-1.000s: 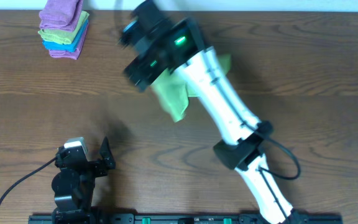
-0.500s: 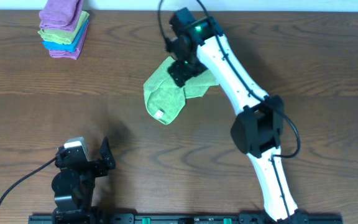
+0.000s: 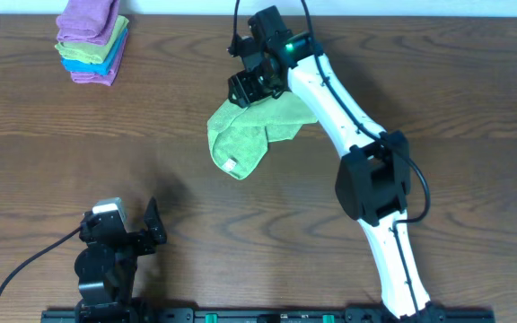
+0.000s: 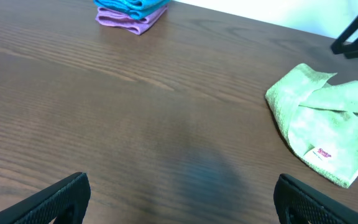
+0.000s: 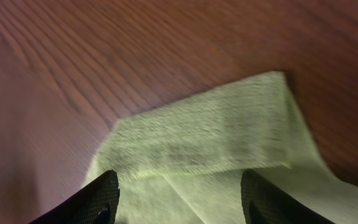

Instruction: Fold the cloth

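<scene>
The lime-green cloth [image 3: 251,135] lies loosely bunched at the middle of the table, partly doubled over, its white tag [image 3: 230,165] at the near corner. My right gripper [image 3: 251,86] hovers over the cloth's far edge, jaws apart. In the right wrist view the cloth [image 5: 197,146] fills the space beneath the open right gripper [image 5: 179,200], a folded edge running across. My left gripper [image 3: 142,230] rests open near the front left, far from the cloth [image 4: 322,124]. Its black fingertips [image 4: 61,199] frame bare wood.
A stack of folded purple, green and blue cloths [image 3: 92,40] sits at the far left corner, also visible as the stack [image 4: 131,9] in the left wrist view. The right arm [image 3: 357,152] reaches across the right half of the table.
The right arm lowered its gripper toward the cloth's far edge. The cloth now lies partly hidden under the right gripper. The right jaws have narrowed. The left arm is still.
</scene>
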Action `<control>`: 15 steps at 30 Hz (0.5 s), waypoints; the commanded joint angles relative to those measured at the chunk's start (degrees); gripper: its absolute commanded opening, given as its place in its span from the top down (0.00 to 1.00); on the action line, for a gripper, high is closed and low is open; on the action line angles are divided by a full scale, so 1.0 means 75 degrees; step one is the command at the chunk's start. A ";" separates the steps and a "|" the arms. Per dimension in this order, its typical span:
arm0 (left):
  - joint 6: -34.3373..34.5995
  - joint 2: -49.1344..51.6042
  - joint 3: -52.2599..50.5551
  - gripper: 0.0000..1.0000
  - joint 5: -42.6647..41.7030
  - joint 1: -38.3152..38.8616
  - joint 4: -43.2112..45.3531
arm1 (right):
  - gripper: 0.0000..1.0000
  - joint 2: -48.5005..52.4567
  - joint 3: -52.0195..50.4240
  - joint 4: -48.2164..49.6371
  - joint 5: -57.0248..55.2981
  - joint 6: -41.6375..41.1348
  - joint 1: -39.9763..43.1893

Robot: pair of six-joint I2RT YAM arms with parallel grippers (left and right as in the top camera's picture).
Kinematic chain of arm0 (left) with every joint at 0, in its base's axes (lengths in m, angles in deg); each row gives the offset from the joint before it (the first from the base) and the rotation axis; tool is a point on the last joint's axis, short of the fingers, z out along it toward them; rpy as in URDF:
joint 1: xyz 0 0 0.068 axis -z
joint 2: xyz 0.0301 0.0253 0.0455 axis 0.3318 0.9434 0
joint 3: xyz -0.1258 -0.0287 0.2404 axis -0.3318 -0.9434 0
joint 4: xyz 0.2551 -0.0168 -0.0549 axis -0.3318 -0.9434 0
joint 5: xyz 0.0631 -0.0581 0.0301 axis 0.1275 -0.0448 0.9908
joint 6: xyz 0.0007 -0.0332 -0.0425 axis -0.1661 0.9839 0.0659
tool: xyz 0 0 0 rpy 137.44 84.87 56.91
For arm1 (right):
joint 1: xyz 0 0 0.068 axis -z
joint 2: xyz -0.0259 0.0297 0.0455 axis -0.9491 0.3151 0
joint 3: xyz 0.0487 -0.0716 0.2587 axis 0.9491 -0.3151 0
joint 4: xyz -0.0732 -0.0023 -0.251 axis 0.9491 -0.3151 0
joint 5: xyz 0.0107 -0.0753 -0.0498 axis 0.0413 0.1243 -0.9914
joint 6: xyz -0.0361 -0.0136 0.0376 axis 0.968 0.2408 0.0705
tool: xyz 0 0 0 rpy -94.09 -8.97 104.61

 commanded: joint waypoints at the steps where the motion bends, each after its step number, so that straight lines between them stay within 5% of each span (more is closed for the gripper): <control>1: 0.0026 -0.0044 -0.0131 0.05 0.0087 0.0032 -0.0055 | 0.37 0.0501 -0.0026 0.0055 0.0242 -0.0513 0.0064; 6: 0.0026 -0.0044 -0.0131 0.05 0.0087 0.0032 -0.0055 | 0.41 0.0580 -0.0023 -0.0452 -0.0221 -0.0778 0.0437; 12: 0.0023 -0.0044 -0.0131 0.05 0.0087 0.0032 -0.0055 | 0.70 0.0574 0.0568 -0.1880 -0.0833 -0.0682 0.1128; 15: 0.0023 -0.0044 -0.0131 0.05 0.0087 0.0032 -0.0055 | 0.67 0.0574 0.1000 -0.2311 -0.0831 -0.0597 0.1361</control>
